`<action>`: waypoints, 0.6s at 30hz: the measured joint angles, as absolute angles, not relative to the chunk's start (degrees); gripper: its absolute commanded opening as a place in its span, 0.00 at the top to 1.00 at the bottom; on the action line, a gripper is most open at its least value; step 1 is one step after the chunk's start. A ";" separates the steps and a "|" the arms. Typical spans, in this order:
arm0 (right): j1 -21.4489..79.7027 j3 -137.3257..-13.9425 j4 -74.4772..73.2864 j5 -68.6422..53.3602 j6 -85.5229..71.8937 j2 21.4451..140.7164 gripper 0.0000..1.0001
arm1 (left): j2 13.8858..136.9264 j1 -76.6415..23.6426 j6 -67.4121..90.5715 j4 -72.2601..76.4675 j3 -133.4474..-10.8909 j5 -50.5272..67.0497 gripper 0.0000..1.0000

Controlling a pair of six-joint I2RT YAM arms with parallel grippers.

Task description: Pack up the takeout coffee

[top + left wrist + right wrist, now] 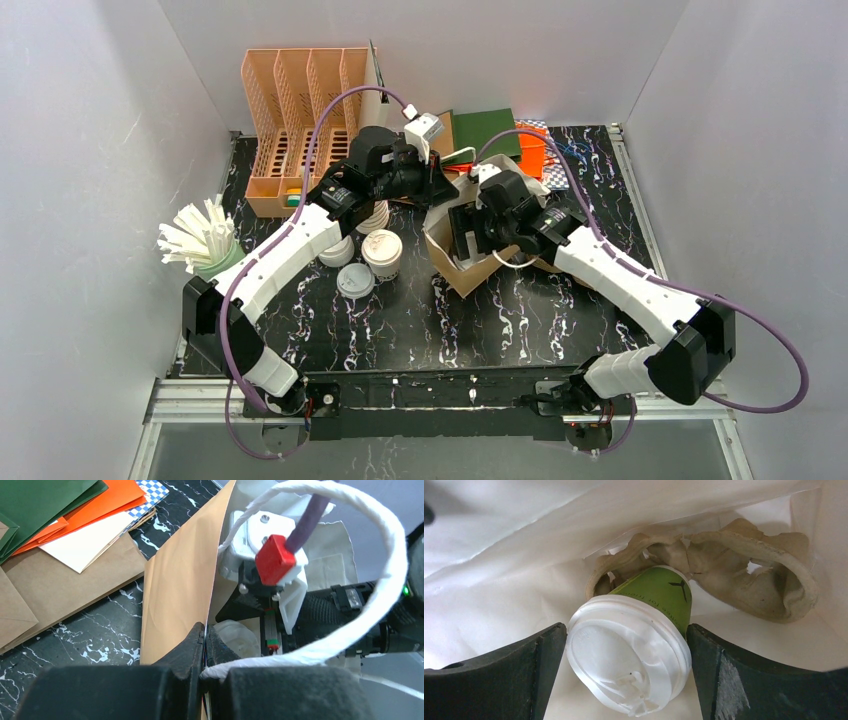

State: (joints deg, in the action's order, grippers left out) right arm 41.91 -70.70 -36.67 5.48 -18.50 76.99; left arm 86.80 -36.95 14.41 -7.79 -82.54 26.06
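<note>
A takeout coffee cup with green walls and a white sip lid leans tilted in a pulp cup carrier at the bottom of a brown paper bag. My right gripper reaches down into the bag, open, one finger on each side of the lid. My left gripper is shut on the bag's rim where its white cord handle starts, and holds the mouth apart. Another capped cup stands on the table left of the bag.
Stacks of white lids and a loose lid sit by the left arm. A cup of white straws stands far left, an orange organizer at the back left. Flat green, orange and brown bags lie behind.
</note>
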 measured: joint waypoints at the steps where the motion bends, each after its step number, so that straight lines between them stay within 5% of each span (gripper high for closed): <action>1: 42.39 -70.65 -36.77 5.87 -18.48 77.01 0.02 | 86.80 -36.95 14.39 -7.84 -82.54 25.80 1.00; 10: 43.79 -69.82 -37.80 11.31 -18.26 77.76 0.03 | 86.80 -37.10 14.37 -8.27 -82.54 24.67 1.00; 18: 43.79 -69.25 -38.72 15.25 -18.24 77.82 0.24 | 86.80 -37.26 13.56 -9.67 -82.54 24.71 1.00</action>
State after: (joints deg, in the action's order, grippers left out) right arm 43.79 -69.25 -38.72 15.25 -18.24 77.82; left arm 86.80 -37.26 13.56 -9.67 -82.54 24.71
